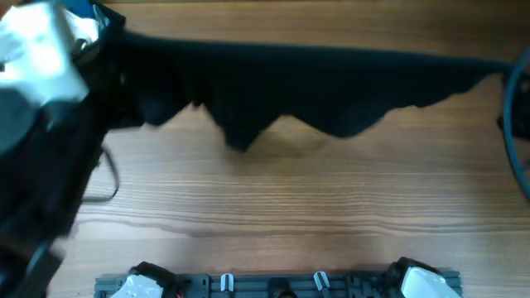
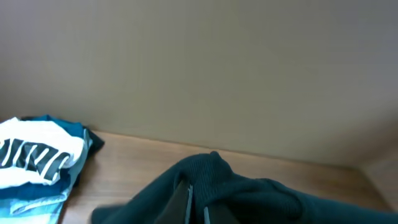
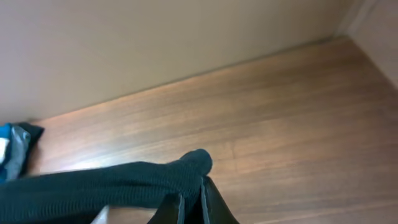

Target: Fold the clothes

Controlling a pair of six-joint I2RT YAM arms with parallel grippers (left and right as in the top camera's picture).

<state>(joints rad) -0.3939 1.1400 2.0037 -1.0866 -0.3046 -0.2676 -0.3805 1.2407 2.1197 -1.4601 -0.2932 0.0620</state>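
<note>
Dark teal garment (image 1: 331,83) stretched taut along far side of wooden table (image 1: 290,207), lower edge sagging in uneven folds. We note left gripper (image 2: 198,208) clenched on 1 end of garment, at table's left side. Right gripper (image 3: 189,208) pinches other end, at table's right edge. Folded white-and-blue stack (image 2: 37,165) sits on table's far-left part.
</note>
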